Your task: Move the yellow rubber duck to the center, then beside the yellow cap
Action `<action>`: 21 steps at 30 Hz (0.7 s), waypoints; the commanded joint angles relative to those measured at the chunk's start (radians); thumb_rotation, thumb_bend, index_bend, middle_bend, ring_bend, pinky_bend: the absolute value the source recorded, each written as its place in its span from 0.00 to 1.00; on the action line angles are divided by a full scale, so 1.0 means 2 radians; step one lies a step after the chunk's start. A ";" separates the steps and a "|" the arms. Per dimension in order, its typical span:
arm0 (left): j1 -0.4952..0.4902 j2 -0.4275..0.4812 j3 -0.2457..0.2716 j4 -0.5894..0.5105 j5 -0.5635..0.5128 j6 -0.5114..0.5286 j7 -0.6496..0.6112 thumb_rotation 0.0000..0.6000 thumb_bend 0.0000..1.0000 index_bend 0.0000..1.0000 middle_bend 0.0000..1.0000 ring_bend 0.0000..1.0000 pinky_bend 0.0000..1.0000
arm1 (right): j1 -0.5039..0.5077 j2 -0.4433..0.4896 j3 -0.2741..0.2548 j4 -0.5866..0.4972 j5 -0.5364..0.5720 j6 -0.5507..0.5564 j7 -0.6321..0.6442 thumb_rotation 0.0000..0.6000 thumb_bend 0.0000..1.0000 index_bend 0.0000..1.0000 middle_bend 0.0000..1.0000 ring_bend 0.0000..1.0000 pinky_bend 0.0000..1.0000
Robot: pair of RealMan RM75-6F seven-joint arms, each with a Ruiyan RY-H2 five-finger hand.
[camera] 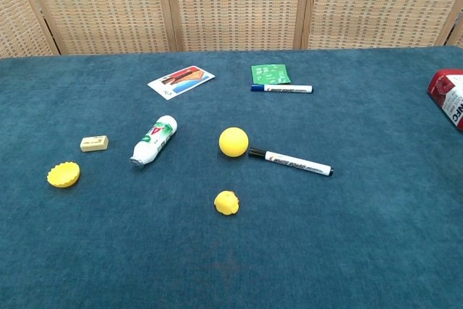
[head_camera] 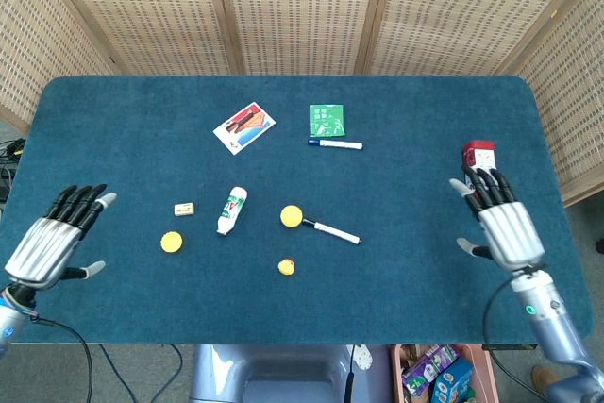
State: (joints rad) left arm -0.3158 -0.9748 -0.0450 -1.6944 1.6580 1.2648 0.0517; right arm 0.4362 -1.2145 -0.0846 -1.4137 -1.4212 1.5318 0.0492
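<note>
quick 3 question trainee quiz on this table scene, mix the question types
1. True or false: the yellow rubber duck lies free on the table, with neither hand touching it.
2. Which thing lies nearest the yellow cap? A) the red bottle B) the small beige block C) the green packet
3. Fill in: the black-capped marker has its cap end right beside the yellow ____.

Key: 1 true, since the left hand and the right hand are both held at the table's ends with fingers spread; 2 B; 3 ball.
</note>
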 commanded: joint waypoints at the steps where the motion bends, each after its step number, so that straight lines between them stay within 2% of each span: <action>1: -0.034 -0.004 -0.004 -0.013 0.030 -0.028 0.028 1.00 0.00 0.00 0.00 0.00 0.00 | -0.057 -0.016 0.000 0.023 -0.006 0.048 0.050 1.00 0.01 0.00 0.00 0.00 0.00; 5: -0.100 -0.025 -0.016 -0.055 0.039 -0.117 0.076 1.00 0.00 0.00 0.00 0.00 0.00 | -0.085 -0.013 0.010 -0.014 -0.002 0.070 0.026 1.00 0.01 0.00 0.00 0.00 0.00; 10: -0.141 -0.059 -0.035 -0.072 0.005 -0.176 0.130 1.00 0.02 0.09 0.00 0.00 0.00 | -0.091 -0.005 0.020 -0.012 0.003 0.058 0.009 1.00 0.01 0.00 0.00 0.00 0.00; 17: -0.206 -0.147 -0.059 -0.047 -0.084 -0.258 0.216 1.00 0.11 0.27 0.00 0.00 0.00 | -0.103 0.009 0.043 -0.005 0.009 0.042 0.034 1.00 0.01 0.00 0.00 0.00 0.00; 21: -0.231 -0.189 -0.067 -0.025 -0.139 -0.273 0.264 1.00 0.15 0.30 0.00 0.00 0.00 | -0.105 0.017 0.051 -0.009 0.010 0.029 0.041 1.00 0.01 0.00 0.00 0.00 0.00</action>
State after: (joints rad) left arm -0.7347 -1.2949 -0.1619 -1.7769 1.4464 0.7502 0.5254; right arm 0.2288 -1.1852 0.0133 -1.4295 -1.4018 1.5943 0.1274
